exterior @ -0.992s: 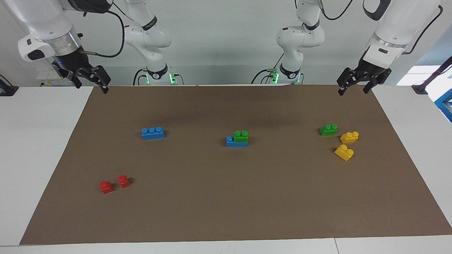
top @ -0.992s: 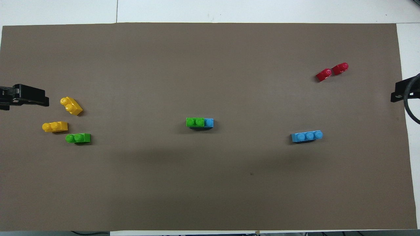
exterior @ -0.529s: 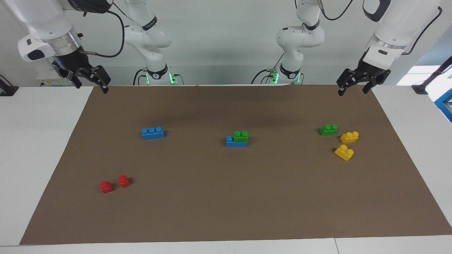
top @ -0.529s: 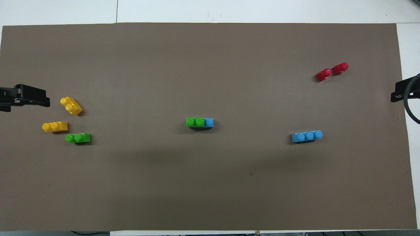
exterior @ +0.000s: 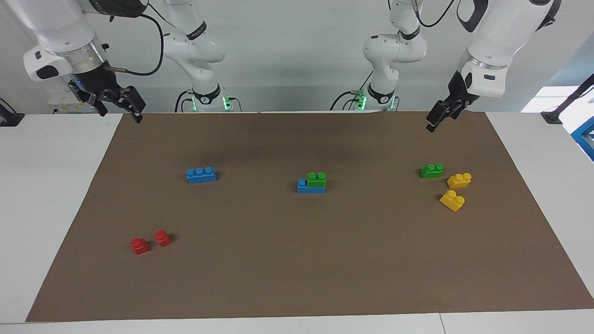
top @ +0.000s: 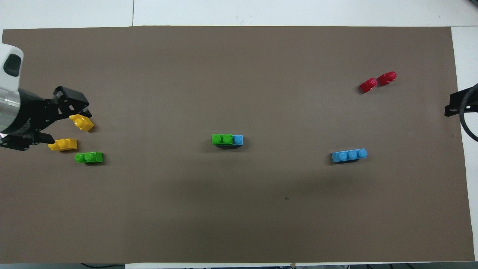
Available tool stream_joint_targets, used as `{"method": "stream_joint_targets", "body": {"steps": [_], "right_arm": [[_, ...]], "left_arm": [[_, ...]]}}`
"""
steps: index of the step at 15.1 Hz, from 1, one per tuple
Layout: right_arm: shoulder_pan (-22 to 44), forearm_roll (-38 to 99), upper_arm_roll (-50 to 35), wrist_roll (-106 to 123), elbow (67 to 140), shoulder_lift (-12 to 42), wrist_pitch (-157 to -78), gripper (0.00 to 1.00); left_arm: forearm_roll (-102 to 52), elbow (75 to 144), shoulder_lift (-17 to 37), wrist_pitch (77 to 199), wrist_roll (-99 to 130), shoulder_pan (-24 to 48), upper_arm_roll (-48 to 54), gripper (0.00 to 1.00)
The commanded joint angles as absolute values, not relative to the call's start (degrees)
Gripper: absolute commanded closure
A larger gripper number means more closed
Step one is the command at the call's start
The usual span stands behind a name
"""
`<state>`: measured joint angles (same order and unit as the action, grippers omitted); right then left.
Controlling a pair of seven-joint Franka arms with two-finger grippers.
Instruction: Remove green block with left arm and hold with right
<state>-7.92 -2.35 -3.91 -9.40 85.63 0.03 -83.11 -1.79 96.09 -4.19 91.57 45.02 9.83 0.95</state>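
Note:
One green block (exterior: 316, 179) (top: 222, 139) is stacked on a blue brick (exterior: 304, 187) (top: 237, 139) in the middle of the brown mat. A second, loose green block (exterior: 431, 170) (top: 89, 157) lies toward the left arm's end, beside two yellow bricks. My left gripper (exterior: 436, 121) (top: 65, 123) is open and empty, up in the air over the mat on that side; in the overhead view it overlaps the yellow bricks. My right gripper (exterior: 120, 113) is open and empty, waiting over the mat's corner at the right arm's end; only its tip (top: 453, 104) shows in the overhead view.
Two yellow two-stud bricks (exterior: 459, 180) (exterior: 452, 200) lie by the loose green block. A blue three-stud brick (exterior: 201, 174) (top: 349, 154) lies toward the right arm's end. Two red bricks (exterior: 140, 245) (exterior: 162, 238) lie farther from the robots there. The brown mat (exterior: 297, 260) covers the table.
My left gripper has turned and swung in from the mat's corner toward the loose green and yellow bricks. The right arm and all the bricks have not moved.

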Motion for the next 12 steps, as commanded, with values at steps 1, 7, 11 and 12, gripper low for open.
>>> {"method": "stream_joint_targets", "body": {"steps": [1,7,11,12], "right_arm": [[-8.7,-2.5,-4.4,-8.4,86.0,-0.3,-83.0,0.00],[-8.7,-2.5,-4.4,-8.4,86.0,-0.3,-83.0,0.00],[-8.7,-2.5,-4.4,-8.4,86.0,-0.3,-83.0,0.00],[-8.7,-2.5,-4.4,-8.3,86.0,-0.3,-83.0,0.00]], "left_arm": [[-2.4,101.0,-7.4,95.3,61.7,14.7,0.2,0.00],[-2.4,107.6,-10.1,104.3,95.8,23.8,0.3,0.00],[-2.0,110.2,-8.8,109.0,111.1,30.3,0.3,0.00],[-2.0,110.9,-8.8,109.9,113.7,31.5,0.3,0.00]]}}
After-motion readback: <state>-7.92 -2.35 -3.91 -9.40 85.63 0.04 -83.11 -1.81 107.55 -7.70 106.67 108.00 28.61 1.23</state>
